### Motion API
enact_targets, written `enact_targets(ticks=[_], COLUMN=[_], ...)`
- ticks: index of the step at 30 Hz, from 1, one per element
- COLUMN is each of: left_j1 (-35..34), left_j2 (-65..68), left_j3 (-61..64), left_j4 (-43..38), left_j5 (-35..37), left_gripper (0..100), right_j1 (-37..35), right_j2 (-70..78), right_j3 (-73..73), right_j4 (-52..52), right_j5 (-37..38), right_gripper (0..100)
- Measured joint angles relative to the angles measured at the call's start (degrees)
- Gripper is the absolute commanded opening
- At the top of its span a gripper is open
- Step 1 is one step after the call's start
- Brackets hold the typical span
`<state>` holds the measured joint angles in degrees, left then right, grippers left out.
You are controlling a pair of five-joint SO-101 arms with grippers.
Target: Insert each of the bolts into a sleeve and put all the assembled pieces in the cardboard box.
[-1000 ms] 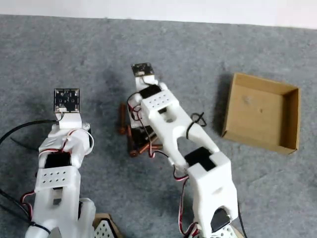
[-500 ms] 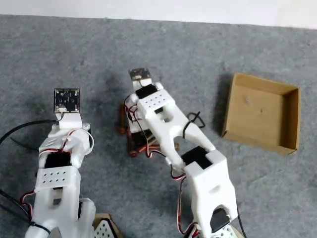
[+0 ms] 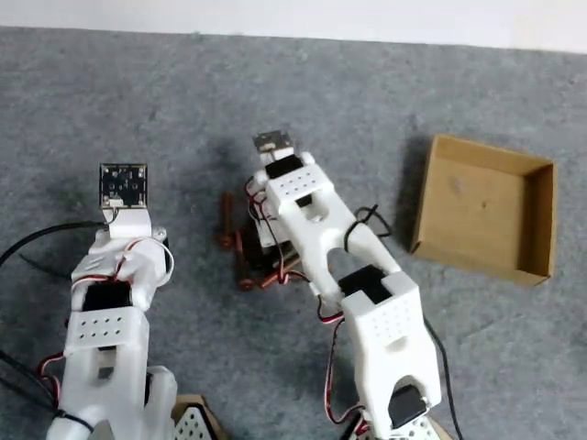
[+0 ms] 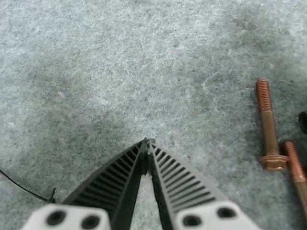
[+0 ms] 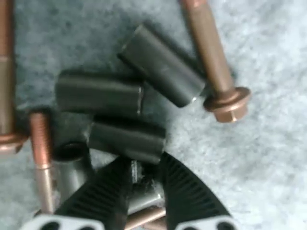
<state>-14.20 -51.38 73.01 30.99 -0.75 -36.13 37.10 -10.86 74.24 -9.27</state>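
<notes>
The bolts [image 5: 207,52] and dark sleeves [image 5: 98,92] are heaped on the bench [image 3: 138,92], well apart from the cardboard box [image 3: 477,206]. The right tool [image 5: 144,162] is held over that heap; whether it is spread or pinching cannot be told. The left tool [image 4: 147,143], farther from the box, is pressed together.

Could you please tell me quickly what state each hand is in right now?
Left hand: closed, holding nothing.
Right hand: open or closed cannot be told, holding nothing.
</notes>
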Motion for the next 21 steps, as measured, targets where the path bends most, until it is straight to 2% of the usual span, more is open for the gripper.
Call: enact_targets(ticks=[10,14,21], left_j1=[0.0,0.0,0.0], left_j2=[0.0,0.0,0.0], left_j3=[0.0,0.0,0.0], left_j4=[0.0,0.0,0.0], left_j5=[0.0,0.0,0.0], left_gripper=[1,1,1], right_j1=[0.0,0.0,1.5], right_j2=[-0.1,-3.5,-8.4], right_j3=[0.0,0.3,1.7], right_j4=[0.0,1.1,2.2], right_j5=[0.3,5.4,12.7], right_gripper=[0.5,1.1,14.9])
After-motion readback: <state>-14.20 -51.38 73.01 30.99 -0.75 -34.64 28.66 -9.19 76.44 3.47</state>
